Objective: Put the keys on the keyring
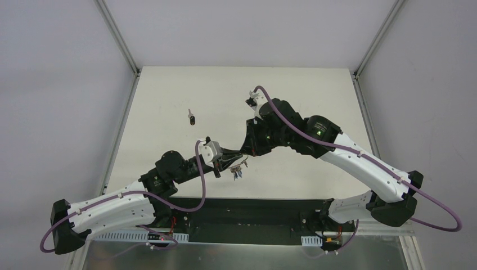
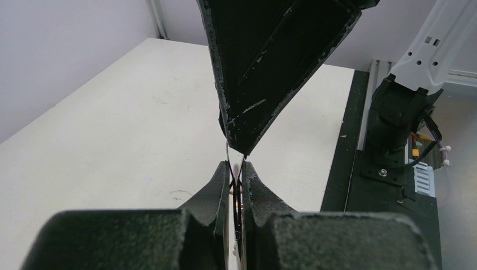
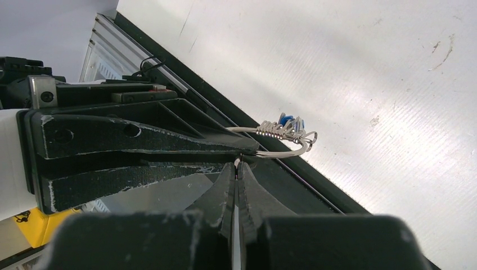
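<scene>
My left tool [image 2: 237, 169] is clamped on the thin wire of the keyring [image 3: 291, 152], which hangs in the air over the near edge of the counter [image 1: 304, 101]. My right tool [image 3: 237, 166] is pressed closed too, its tips meeting the ring just beside the left tips. I cannot tell whether it actually pinches the wire. The keys [image 3: 284, 129] bunch on the ring's far arc, too tangled to count, and two blue heads show. One ring. One small dark item [image 1: 192, 117] lies well apart on the counter, too small to identify.
</scene>
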Motion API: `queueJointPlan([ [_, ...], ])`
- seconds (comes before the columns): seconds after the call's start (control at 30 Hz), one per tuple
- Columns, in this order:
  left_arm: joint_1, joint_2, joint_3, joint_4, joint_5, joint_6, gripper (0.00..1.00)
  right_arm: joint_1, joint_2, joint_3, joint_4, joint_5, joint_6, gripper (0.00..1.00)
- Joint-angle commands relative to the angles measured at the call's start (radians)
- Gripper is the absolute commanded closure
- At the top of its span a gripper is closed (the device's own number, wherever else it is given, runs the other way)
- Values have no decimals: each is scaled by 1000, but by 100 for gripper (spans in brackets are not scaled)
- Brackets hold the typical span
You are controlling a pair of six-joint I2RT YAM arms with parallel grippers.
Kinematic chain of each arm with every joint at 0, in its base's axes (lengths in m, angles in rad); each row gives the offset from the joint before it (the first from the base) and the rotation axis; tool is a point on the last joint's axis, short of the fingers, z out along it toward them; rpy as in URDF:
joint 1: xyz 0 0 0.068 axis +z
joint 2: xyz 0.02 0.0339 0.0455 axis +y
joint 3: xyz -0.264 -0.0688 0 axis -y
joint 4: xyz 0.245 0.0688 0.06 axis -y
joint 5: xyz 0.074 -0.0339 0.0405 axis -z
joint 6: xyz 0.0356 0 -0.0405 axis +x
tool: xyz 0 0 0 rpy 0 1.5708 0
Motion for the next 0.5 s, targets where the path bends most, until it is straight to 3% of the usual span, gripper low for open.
queueJointPlan([
  [0.0, 5, -16, 9, 48, -45, 4, 100, 8, -32, 5, 44, -25, 2, 100],
  [0.47, 4, -10, 47, 21, -160, -75, 100, 8, -60, -60, 82, -40, -35, 100],
])
